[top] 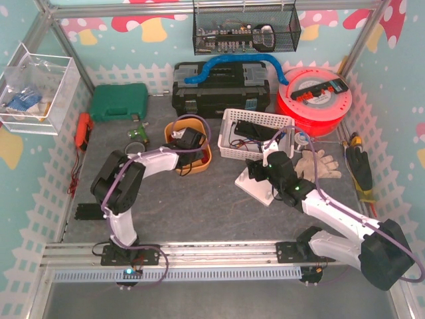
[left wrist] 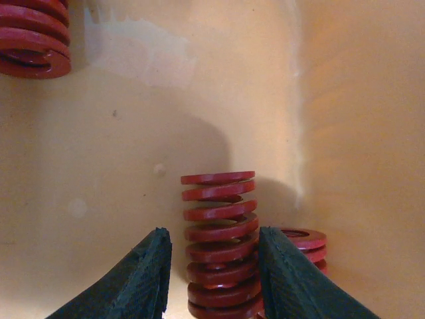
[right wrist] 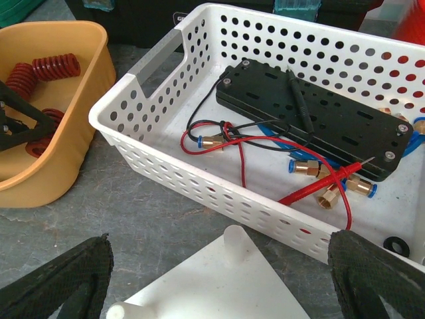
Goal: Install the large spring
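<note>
A large red spring (left wrist: 219, 239) lies on its side in the orange bowl (left wrist: 133, 133), with a shorter red spring (left wrist: 307, 240) beside it and another (left wrist: 33, 36) farther off. My left gripper (left wrist: 214, 266) is open, its fingers either side of the large spring, with a gap showing at the left finger. It reaches into the bowl (top: 206, 161) in the top view (top: 188, 143). My right gripper (right wrist: 219, 259) is wide open and empty just above the white peg plate (right wrist: 219, 286), which has upright pegs (right wrist: 238, 238). The plate (top: 255, 188) lies on the table's middle right.
A white perforated basket (right wrist: 153, 153) holding a black block, wires and brass fittings sits right behind the plate. A black toolbox (top: 219, 86), red spool (top: 312, 100), green case (top: 118, 101), gloves (top: 319, 163) and hand tools ring the table.
</note>
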You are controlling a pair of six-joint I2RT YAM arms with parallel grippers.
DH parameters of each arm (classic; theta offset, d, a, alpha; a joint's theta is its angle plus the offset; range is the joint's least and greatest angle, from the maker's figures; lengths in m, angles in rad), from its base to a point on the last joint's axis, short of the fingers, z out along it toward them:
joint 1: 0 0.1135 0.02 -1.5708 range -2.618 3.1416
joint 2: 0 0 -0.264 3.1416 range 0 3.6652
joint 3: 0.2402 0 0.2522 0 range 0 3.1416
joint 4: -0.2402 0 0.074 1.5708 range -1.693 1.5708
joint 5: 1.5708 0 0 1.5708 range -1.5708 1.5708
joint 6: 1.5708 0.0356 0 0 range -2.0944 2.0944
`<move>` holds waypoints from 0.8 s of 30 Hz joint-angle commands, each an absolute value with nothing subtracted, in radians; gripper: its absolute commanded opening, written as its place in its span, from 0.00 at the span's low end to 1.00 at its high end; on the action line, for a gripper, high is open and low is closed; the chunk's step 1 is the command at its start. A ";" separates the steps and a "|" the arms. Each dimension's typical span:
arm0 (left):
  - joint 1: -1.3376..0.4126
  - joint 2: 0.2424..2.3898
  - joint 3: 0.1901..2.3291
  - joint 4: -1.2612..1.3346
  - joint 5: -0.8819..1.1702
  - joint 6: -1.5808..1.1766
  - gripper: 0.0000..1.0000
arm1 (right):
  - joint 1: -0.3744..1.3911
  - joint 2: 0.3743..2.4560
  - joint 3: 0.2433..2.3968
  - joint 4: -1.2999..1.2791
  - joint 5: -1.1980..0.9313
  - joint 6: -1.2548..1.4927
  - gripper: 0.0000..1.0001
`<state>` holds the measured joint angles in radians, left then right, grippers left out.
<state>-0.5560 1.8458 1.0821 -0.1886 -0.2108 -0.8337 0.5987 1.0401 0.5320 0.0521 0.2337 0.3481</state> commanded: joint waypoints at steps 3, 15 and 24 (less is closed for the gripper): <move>-0.560 1.896 1.118 -0.178 -0.204 -0.835 0.41 | 0.609 1.025 0.524 0.054 0.258 0.341 0.88; -0.551 1.910 1.115 -0.177 -0.226 -0.814 0.34 | 0.610 1.026 0.526 0.052 0.265 0.341 0.88; -0.551 1.796 1.071 -0.122 -0.239 -0.733 0.21 | 0.609 1.008 0.527 0.045 0.279 0.348 0.89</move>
<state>-0.5556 1.8809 1.0920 -0.1715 -0.2161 -0.7872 0.6037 1.0332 0.5320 0.0509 0.2554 0.3477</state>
